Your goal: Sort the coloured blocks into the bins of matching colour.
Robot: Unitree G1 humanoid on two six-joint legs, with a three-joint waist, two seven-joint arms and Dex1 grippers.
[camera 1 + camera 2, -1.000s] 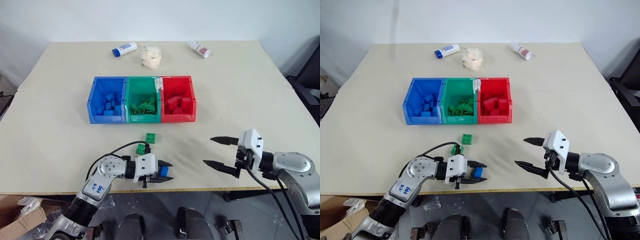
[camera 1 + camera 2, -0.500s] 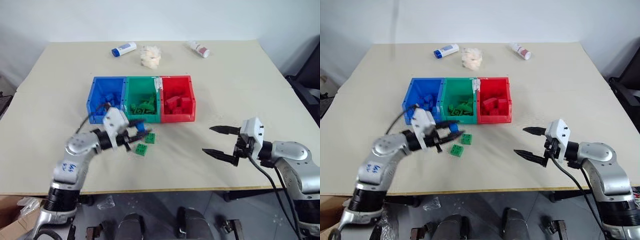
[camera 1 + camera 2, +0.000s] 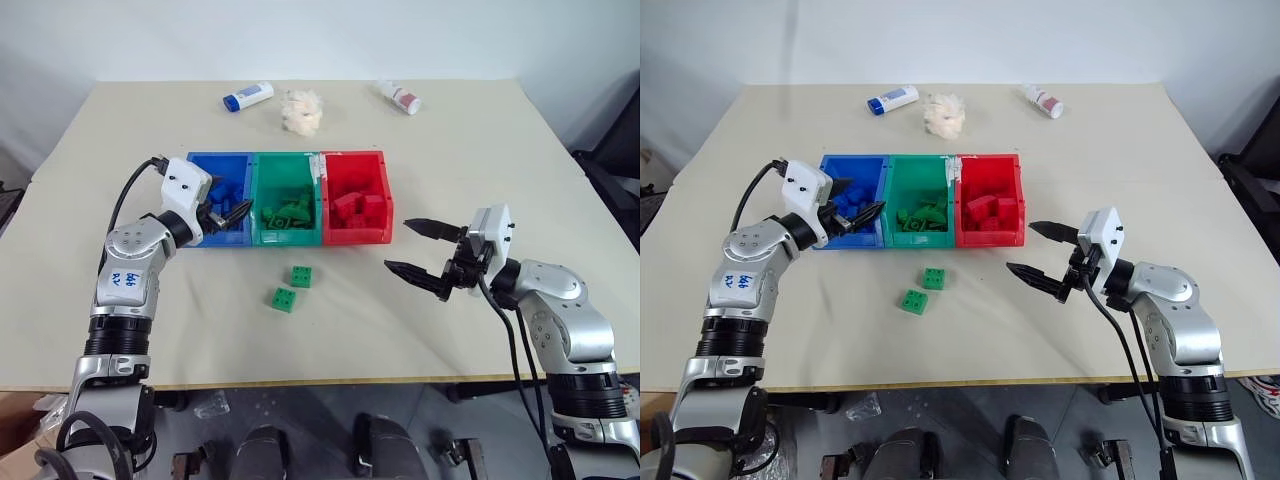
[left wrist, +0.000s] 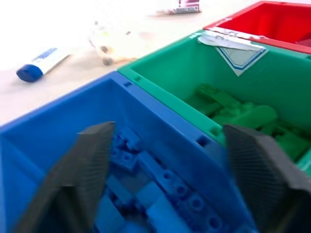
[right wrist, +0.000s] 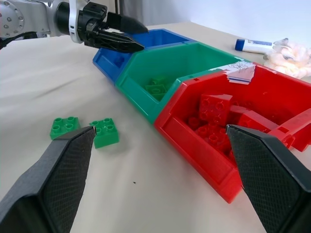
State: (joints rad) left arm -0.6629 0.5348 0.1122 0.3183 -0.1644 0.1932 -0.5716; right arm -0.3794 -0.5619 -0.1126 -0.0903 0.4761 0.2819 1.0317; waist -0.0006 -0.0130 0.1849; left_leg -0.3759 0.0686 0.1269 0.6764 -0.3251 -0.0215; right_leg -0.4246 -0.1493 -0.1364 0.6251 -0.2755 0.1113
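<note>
The blue bin [image 3: 190, 205], green bin [image 3: 285, 238] and red bin [image 3: 358, 237] stand joined in a row at mid-table, each with blocks of its own colour inside. My left gripper [image 3: 232, 212] hovers open at the blue bin's near right corner. In the left wrist view its spread fingers [image 4: 82, 170] hold nothing above the blue blocks [image 4: 160, 194] in that bin. Two green blocks [image 3: 301, 276] [image 3: 284, 299] lie on the table just in front of the green bin. My right gripper [image 3: 398, 245] is open and empty, right of those two blocks and near the red bin's front right corner.
At the table's back lie a white bottle with a blue cap [image 3: 248, 97], a fluffy white tissue wad [image 3: 301, 110] and a white bottle with a red label [image 3: 398, 97]. Bare tabletop [image 3: 120, 300] lies left of the green blocks, and the front edge runs below them.
My left gripper carried a blue block from the table's front edge up to the blue bin and opened there. My right gripper shifted a little toward the bins, still open.
</note>
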